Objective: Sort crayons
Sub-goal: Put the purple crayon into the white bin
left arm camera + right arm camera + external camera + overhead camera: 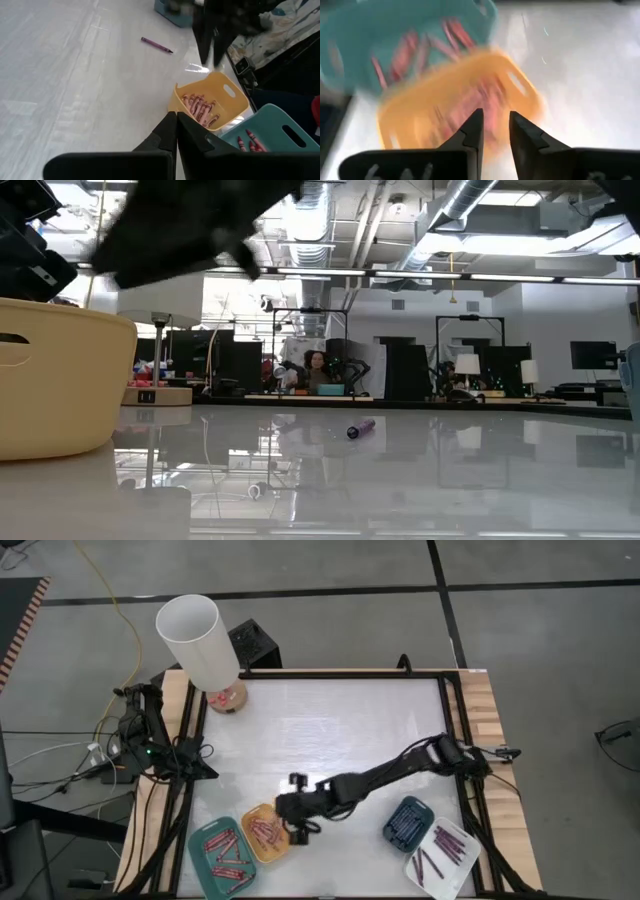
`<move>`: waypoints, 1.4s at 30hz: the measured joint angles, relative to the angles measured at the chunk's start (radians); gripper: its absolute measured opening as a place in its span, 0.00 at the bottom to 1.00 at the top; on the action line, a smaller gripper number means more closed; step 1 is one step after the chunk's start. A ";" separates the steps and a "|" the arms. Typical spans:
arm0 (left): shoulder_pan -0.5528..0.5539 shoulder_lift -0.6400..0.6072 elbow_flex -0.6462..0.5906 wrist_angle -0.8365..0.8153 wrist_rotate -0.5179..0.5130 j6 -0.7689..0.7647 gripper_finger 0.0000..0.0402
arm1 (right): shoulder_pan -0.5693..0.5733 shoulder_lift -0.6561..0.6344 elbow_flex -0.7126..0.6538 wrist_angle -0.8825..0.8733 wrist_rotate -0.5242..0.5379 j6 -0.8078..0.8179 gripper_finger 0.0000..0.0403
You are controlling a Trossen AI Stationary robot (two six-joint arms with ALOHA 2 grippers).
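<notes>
Over the yellow tray [266,834], lower centre: right gripper [298,828], no readable writing.
Fingers slightly apart, empty; pink crayons [265,831] lie just below them.

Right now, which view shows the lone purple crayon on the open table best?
The left wrist view: the purple crayon lies fully in sight on the bare table. The low view shows it small and end-on. The high view and right wrist view do not show it clearly.

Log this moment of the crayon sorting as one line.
right gripper: open, empty, over yellow tray | left gripper: shut, waiting at the table's left edge | purple crayon: loose on table
</notes>
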 joint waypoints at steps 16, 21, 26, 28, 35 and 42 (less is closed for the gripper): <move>0.000 0.000 0.000 0.000 0.000 0.000 0.00 | -0.030 -0.195 -0.014 -0.902 0.002 -0.407 0.22; 0.000 0.000 0.000 0.000 0.000 0.000 0.00 | -0.028 -0.193 -0.077 -0.798 -0.001 -0.549 0.22; 0.000 0.000 0.000 0.000 0.000 0.000 0.00 | -0.022 -0.195 -0.115 -0.736 -0.005 -0.642 0.22; 0.000 0.000 0.000 0.000 0.000 0.000 0.00 | -0.023 -0.193 -0.116 -0.744 -0.035 -0.667 0.22; 0.000 0.000 0.000 0.000 0.000 0.000 0.00 | -0.027 -0.195 -0.126 -0.702 -0.077 -0.697 0.26; 0.000 0.000 0.000 0.000 0.000 0.000 0.00 | -0.039 -0.194 -0.134 -0.685 -0.078 -0.705 0.44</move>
